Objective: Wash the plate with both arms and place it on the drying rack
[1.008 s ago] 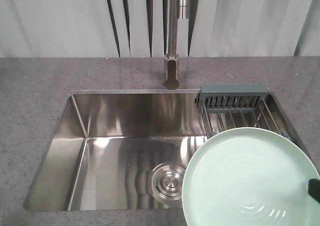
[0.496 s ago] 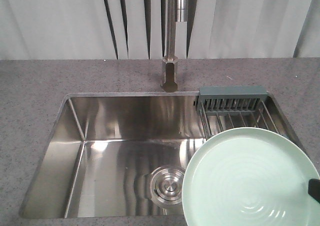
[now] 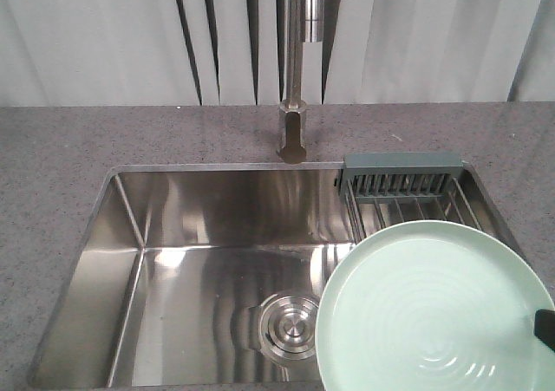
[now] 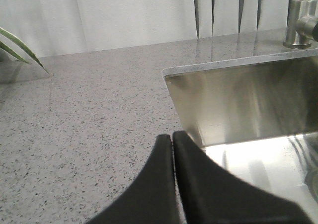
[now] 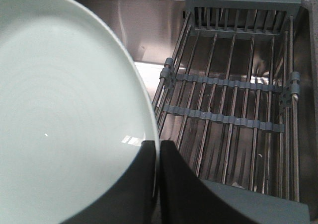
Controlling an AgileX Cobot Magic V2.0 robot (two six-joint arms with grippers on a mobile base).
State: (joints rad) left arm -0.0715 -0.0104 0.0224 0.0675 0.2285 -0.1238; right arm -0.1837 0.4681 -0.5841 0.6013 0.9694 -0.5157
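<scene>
Plate (image 3: 434,309) hangs over the sink's (image 3: 199,209) front right part, glossy ringed face toward the front camera, hiding the near end of the drying rack (image 5: 233,85). Right gripper (image 5: 158,147) is clamped on the plate's rim, one finger on each face; front view only shows a black tip at the plate's right edge. Rack spans the sink's right side, slotted compartment against the back wall. Left gripper (image 4: 173,137) is closed on nothing, fingers pressed together, hovering over the countertop (image 4: 89,110) just off the sink's left rim. Faucet (image 3: 295,105) stands behind the sink's back edge. On the sink floor, the drain (image 3: 290,326) sits just left of the plate.
</scene>
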